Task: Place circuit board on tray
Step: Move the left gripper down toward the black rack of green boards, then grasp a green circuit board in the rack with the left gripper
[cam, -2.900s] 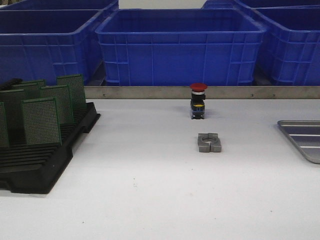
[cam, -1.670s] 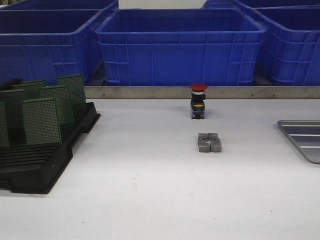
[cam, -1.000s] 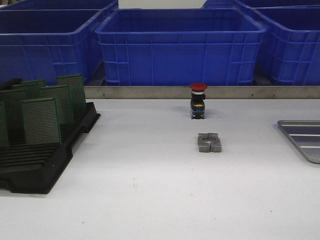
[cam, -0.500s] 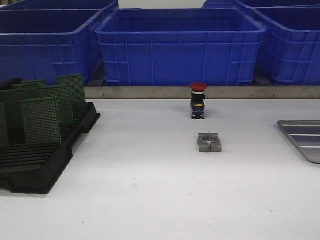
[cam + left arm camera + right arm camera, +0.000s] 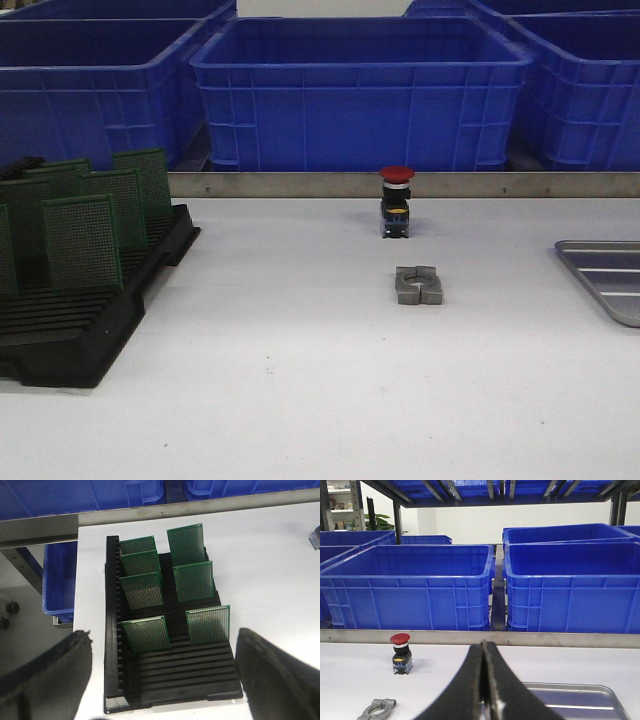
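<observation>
left gripper (image 5: pixel 162 680) open over rack (image 5: pixel 170 675) | right gripper (image 5: pixel 484 690) closed | tray (image 5: pixel 570 700) seemingly bare

White tabletop (image 5: pixel 300 380), metal rail (image 5: pixel 300 184) behind, blue crates (image 5: pixel 360 90) on shelving, pale wall (image 5: pixel 470 517)

My white tabletop (image 5: pixel 280 340) carries four things. At nine o'clock, on its left edge, sits a black slotted rack (image 5: pixel 95 310), resting flat. At twelve o'clock, close to the metal rail (image 5: pixel 300 184) that bounds the far edge, a red-capped push button (image 5: pixel 397 200) stands upright. Just nearer to me than the button, apart from it, a small grey metal clamp (image 5: pixel 418 284) lies flat. At three o'clock the silver tray (image 5: pixel 608 275) rests on the surface, partly cut off by the right edge, well apart from the clamp.
</observation>
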You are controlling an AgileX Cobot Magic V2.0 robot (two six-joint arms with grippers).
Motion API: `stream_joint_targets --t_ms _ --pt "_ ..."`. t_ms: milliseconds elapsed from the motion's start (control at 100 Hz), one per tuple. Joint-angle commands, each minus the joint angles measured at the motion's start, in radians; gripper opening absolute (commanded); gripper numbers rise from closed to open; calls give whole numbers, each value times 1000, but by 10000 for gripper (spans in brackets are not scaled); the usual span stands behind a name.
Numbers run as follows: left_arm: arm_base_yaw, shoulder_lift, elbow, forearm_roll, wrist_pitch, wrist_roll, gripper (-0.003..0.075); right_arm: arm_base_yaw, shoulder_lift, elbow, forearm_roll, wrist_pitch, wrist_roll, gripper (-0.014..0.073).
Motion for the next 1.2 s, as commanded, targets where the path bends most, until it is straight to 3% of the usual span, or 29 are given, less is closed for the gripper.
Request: stream_joint_targets --t_ms 0,230,510,820,1190 --pt "1 28 -87 2 -13 15 556 3 -23 -12 -5 -73 -5 -68" --pt "1 191 -291 -39 162 166 556 3 -23 -12 -5 -73 -5 -68" --pt "1 433 -548 -137 455 499 556 3 -23 -12 -5 -73 -5 -68" --pt "1 550 -589 -138 455 866 556 3 -23 -12 -5 -73 -5 -68" --pt "1 580 -506 -238 455 1168 556 3 -23 -12 -5 -73 -5 -68"
